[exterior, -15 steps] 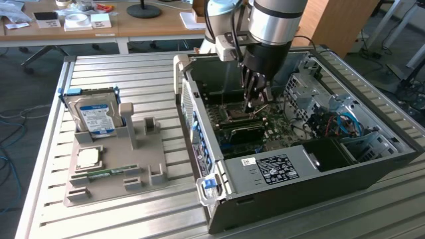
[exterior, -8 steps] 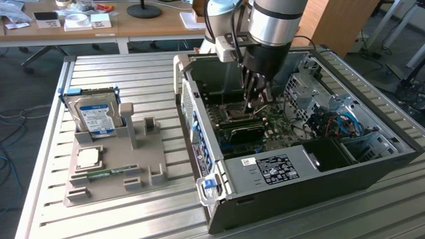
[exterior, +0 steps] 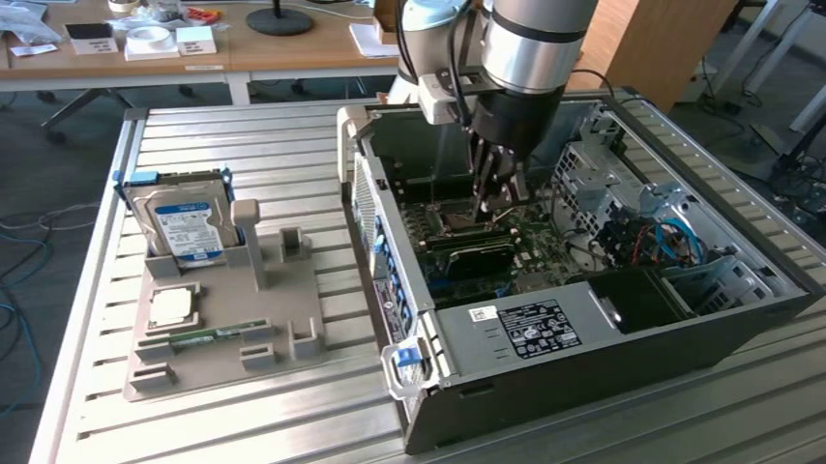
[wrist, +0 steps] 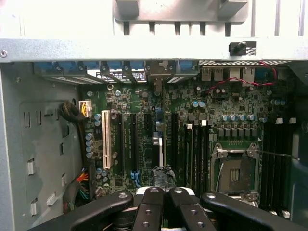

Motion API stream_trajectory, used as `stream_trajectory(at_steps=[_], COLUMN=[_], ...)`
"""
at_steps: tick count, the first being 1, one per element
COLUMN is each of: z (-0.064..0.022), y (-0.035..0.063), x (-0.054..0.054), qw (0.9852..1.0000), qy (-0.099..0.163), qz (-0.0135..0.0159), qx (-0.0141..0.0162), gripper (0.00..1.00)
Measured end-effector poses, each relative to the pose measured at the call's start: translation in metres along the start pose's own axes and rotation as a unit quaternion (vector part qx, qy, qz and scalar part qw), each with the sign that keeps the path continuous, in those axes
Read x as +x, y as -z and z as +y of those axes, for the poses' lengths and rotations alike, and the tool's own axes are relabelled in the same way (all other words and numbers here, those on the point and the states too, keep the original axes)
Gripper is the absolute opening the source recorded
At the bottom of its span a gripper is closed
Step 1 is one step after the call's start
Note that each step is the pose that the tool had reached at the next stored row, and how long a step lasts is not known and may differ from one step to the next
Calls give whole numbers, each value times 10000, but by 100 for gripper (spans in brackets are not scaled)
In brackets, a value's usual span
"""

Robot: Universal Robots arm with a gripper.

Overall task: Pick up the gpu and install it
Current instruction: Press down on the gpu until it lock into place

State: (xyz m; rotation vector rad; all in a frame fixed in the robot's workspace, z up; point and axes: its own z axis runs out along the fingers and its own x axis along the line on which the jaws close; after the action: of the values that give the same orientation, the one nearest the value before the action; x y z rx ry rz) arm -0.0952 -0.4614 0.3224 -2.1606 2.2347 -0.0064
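We lose the gripper (exterior: 496, 205) fingertips inside the computer case (exterior: 722, 333); the gpu (exterior: 471, 253) beneath looks partly hidden.

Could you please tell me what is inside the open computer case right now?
Inside the case: the motherboard, the gripper with shut jaws, and a dark card standing below it. The arm covers the board behind it.

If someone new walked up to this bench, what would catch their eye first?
The open computer case on the exterior view's right, with the robot arm reaching down into it and its shut gripper low over the green motherboard. Next, the grey parts tray on the left, where a hard drive stands upright.
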Motion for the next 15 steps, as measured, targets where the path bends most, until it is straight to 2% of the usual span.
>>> stream_trajectory(at_steps=[6,11,15], z=[2,2,4], y=[-64,-68,-76], x=[-6,-7,-66], qw=[10000,10000,10000], qy=[0,0,0], qz=[0,0,-1], qx=[0,0,0], gripper=[11,11,11])
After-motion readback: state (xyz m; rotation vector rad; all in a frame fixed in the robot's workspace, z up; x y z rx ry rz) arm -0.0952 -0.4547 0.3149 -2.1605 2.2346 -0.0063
